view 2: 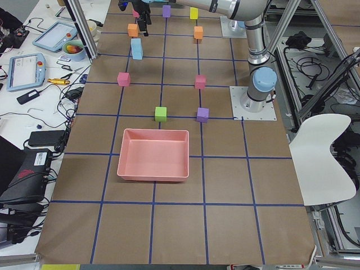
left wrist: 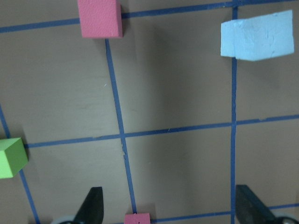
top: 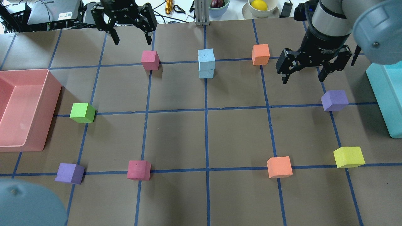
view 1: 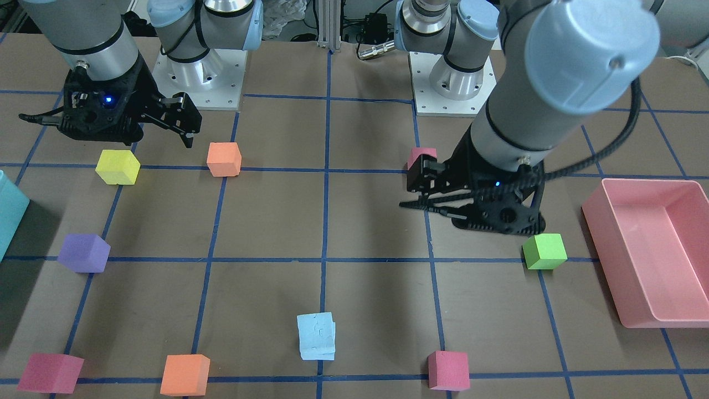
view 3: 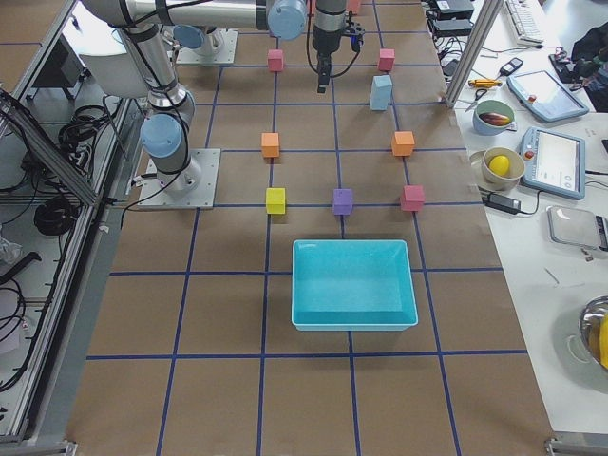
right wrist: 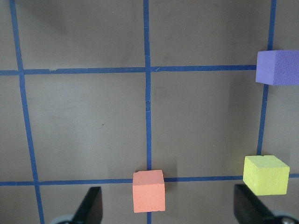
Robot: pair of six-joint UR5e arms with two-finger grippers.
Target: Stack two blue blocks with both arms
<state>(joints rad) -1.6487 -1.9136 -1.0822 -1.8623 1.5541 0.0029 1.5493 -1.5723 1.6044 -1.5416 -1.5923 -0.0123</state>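
The two pale blue blocks stand stacked on the table's centre line at the far side, the upper blue block (top: 206,57) sitting slightly askew on the lower blue block (top: 205,74). The stack also shows in the front view (view 1: 316,335) and the left wrist view (left wrist: 257,35). My left gripper (top: 132,42) is open and empty, raised high over the left half, well apart from the stack. My right gripper (top: 303,80) is open and empty, raised to the right of the stack. Both show in the front view: left gripper (view 1: 410,194), right gripper (view 1: 185,136).
A pink tray (top: 50,94) lies at the left edge and a teal box (top: 383,94) at the right. Scattered cubes: red (top: 150,59) and orange (top: 260,54) flank the stack; green (top: 82,112), purple (top: 334,100), yellow (top: 348,157), orange (top: 279,167), red (top: 138,169), purple (top: 69,173).
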